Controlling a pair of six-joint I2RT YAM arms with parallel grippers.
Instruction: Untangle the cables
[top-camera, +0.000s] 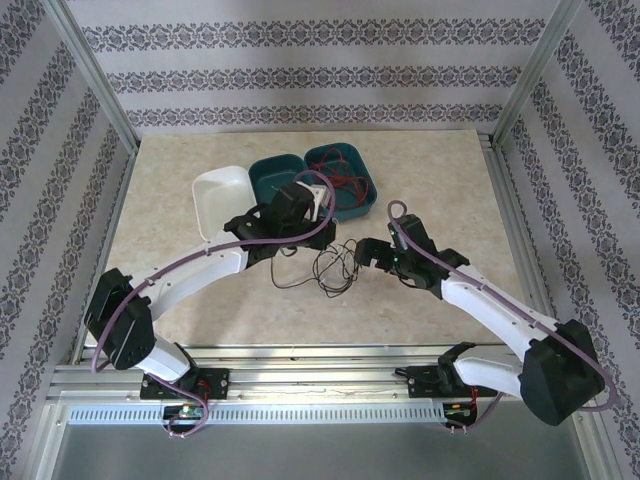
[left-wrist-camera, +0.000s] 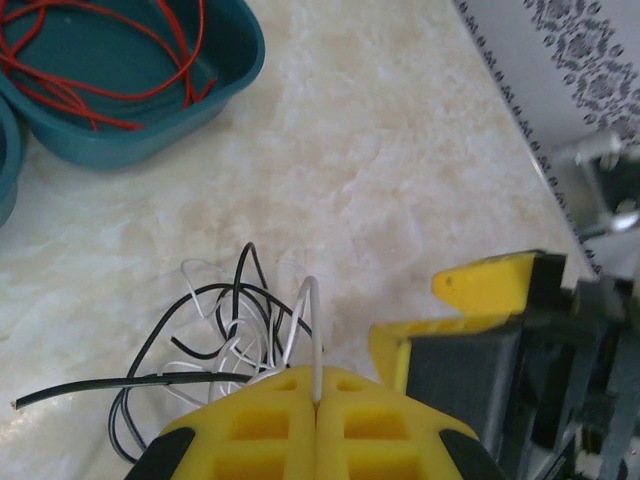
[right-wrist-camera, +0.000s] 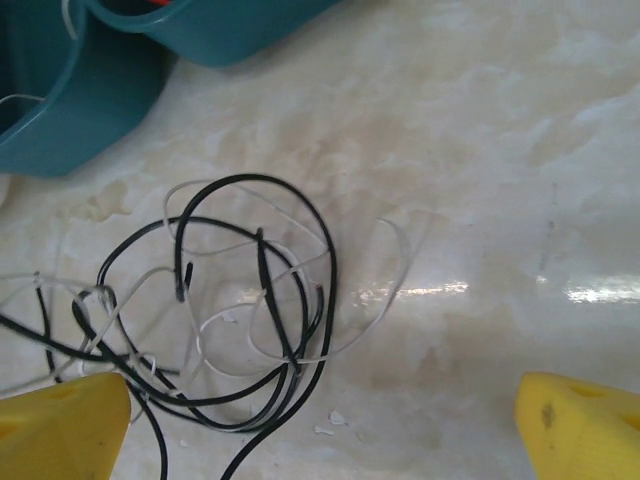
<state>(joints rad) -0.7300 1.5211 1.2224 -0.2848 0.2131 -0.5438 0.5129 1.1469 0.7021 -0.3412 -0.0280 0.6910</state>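
Note:
A loose tangle of thin black and white cables (top-camera: 335, 265) lies on the marble tabletop, between the two grippers. My left gripper (left-wrist-camera: 317, 398) is shut on a white cable (left-wrist-camera: 312, 320) that arches up out of the tangle (left-wrist-camera: 215, 335); from above, this gripper (top-camera: 312, 208) sits just left of the pile. My right gripper (top-camera: 368, 252) stands open at the pile's right side. In its wrist view the yellow fingertips (right-wrist-camera: 580, 425) are spread wide, with the black and white loops (right-wrist-camera: 245, 300) on the table ahead of them. Red cables (top-camera: 347, 180) lie in a teal bin.
Three bins stand side by side at the back: a white one (top-camera: 222, 195), a teal one (top-camera: 270, 178) and the teal one holding red cables (left-wrist-camera: 215, 85). The right gripper's yellow finger (left-wrist-camera: 485, 285) is close to the right of my left gripper. Metal frame rails border the table.

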